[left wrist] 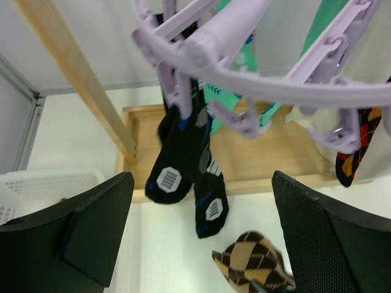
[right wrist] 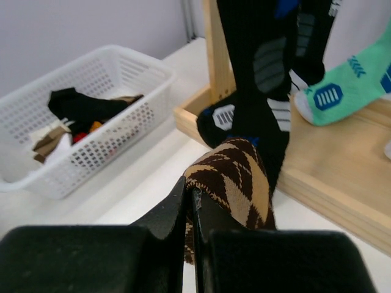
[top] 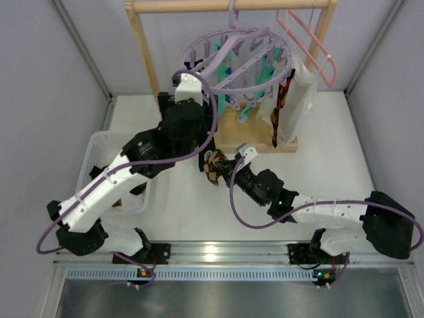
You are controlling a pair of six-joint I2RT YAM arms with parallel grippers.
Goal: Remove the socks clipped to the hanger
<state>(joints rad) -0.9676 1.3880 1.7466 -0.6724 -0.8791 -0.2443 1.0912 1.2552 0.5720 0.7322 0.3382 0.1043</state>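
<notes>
The lavender ring hanger (top: 238, 53) hangs from the wooden rack, and its clips show close in the left wrist view (left wrist: 244, 79). Two black socks (left wrist: 183, 159) hang clipped at its left. Teal socks (top: 248, 106) and an orange-black argyle sock (top: 283, 99) hang further right. My left gripper (left wrist: 201, 183) is open and empty, raised just below the ring's left side (top: 197, 71). My right gripper (right wrist: 190, 189) is shut on a brown-tan argyle sock (right wrist: 238, 177), held well above the table in front of the rack base (top: 213, 165).
A white basket (top: 93, 156) at the left holds several loose socks (right wrist: 79, 107). The wooden rack frame (top: 142, 46) and its base board (right wrist: 330, 165) stand at the back. A thin pink coat hanger (top: 311, 46) and a white cloth bag (top: 299, 99) hang at the right.
</notes>
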